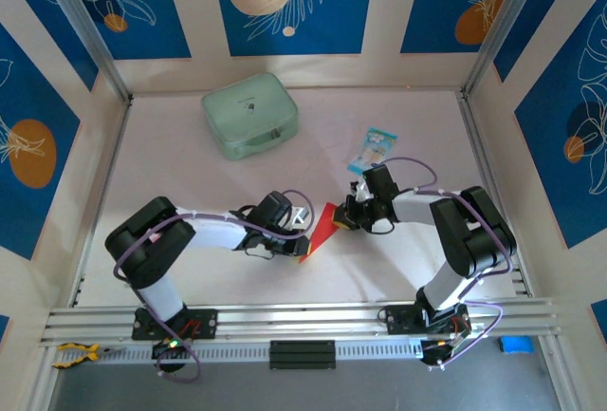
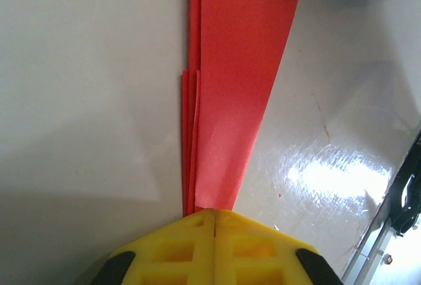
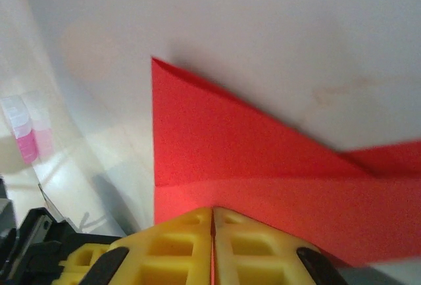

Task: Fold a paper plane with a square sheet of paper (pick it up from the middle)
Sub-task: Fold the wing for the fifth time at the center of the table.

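While both arms are meeting on the near side of the green zip pouch [image 1: 249, 115], I am reading the task as well advanced but not finished. The sheet of paper [image 1: 321, 229] is no longer showing as a flat square: it is lying as a narrow red wedge, nearer the arm bases than the pouch and slightly to its right. The left wrist view is showing several stacked layers along one long edge of the paper [image 2: 240, 68]. The right wrist view is showing a diagonal crease and a broad corner [image 3: 250, 160].

The left gripper [image 1: 303, 245] is pinching the narrow end, its jaws pressed together on the paper [image 2: 214, 216]. The right gripper [image 1: 343, 219] is pressing along the paper near the wider end, with its jaws closed and empty.

I am judging that wing folds and final sharpening are remaining, since no finished dart is visible.

The table [image 1: 171, 164] is appearing pale, smooth and glossy, reflecting light. A small blue-white packet [image 1: 372, 150] is lying right of the pouch. Blue leaf-patterned wall panels [image 1: 294, 3] are enclosing the cell.
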{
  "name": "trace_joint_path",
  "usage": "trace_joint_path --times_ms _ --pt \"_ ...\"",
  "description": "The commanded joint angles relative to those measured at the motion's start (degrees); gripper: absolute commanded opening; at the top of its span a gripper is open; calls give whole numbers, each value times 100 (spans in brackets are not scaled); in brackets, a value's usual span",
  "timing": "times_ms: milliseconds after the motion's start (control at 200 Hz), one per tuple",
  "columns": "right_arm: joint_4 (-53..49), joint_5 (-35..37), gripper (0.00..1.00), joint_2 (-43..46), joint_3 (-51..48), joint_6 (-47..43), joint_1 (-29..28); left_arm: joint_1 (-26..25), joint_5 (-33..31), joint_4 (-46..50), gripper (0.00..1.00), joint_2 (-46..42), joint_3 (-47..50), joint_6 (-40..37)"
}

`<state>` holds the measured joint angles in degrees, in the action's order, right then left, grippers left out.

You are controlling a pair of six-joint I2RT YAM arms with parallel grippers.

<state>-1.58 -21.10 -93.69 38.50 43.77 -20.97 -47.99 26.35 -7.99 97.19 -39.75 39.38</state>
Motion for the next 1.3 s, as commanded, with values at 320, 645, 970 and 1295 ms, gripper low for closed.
trace_joint_path --times_ms 320,645,970,1295 --pt "288 124 10 1036 -411 368 -631 22 -216 352 0 64 231 123" --pt "770 394 6 772 -819 847 -1444 26 -207 368 0 95 187 123" --pt "1047 405 5 297 -902 838 -1241 26 -148 420 0 182 130 122" --pt "914 248 6 448 -1060 621 -647 25 -62 412 0 309 90 97"
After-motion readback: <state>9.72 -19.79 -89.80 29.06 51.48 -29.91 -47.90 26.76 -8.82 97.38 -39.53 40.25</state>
